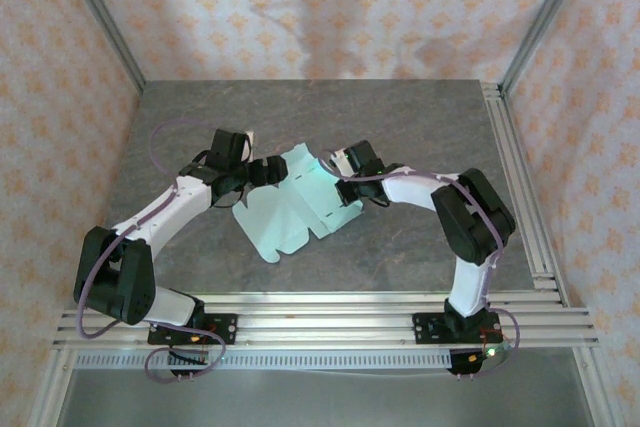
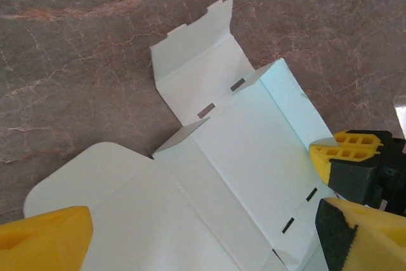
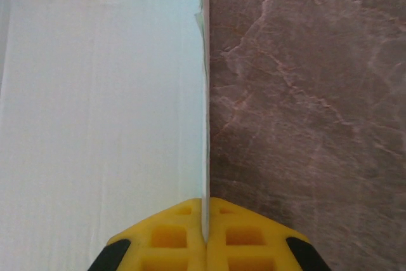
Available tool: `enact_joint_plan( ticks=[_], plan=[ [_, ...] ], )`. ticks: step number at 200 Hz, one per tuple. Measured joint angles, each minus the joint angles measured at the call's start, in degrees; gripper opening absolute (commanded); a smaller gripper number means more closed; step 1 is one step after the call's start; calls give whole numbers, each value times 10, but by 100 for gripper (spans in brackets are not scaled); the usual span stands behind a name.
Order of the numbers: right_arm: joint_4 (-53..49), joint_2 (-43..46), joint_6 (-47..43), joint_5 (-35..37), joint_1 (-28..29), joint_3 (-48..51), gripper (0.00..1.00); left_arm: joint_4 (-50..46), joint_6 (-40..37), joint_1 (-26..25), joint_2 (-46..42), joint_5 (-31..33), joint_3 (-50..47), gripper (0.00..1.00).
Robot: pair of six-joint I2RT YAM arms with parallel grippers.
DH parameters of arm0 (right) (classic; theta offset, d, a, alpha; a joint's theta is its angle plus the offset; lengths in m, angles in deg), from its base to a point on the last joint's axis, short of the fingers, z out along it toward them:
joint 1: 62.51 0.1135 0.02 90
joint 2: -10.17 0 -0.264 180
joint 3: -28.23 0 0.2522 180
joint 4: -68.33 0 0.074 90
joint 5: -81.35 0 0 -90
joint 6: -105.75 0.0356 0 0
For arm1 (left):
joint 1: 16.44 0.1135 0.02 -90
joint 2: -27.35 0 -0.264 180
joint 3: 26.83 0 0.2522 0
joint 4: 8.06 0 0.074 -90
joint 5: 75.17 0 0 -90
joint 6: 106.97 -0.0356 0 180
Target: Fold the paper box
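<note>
Right fingers [image 3: 171,236] pinch the 2 o'clock flap of the paper box [image 1: 295,209] upright — probably to crease it — left fingers [image 2: 44,239] wide at 11 o'clock.

Bright, even light; soft shadows.

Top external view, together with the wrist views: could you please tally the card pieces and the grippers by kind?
paper box, one flat mint-green blank: 1
grippers: 2 (left gripper open over the blank, right gripper shut on its edge)
Total: 3
</note>
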Motion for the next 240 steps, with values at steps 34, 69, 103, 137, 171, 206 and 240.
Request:
enact_joint_plan(
  ticks=[34,69,103,137,171,206,240],
  plan=[
    [-9,28,-38,79,25,0,0,6,8,0,-24,41,-14,100],
    [-8,37,-74,165,55,1,0,8,28,5,-51,75,-19,100],
    [12,39,-116,262,85,9,0,23,60,25,-68,91,-49,100],
    [44,40,-163,337,106,17,0,29,93,44,-90,102,-79,100],
    [105,42,-228,397,128,44,0,37,108,58,-92,102,-79,100],
    [191,42,-314,461,148,70,0,43,115,67,-63,101,-64,100],
    [283,41,-386,508,158,94,0,51,118,73,-35,99,-53,100]
  ],
)
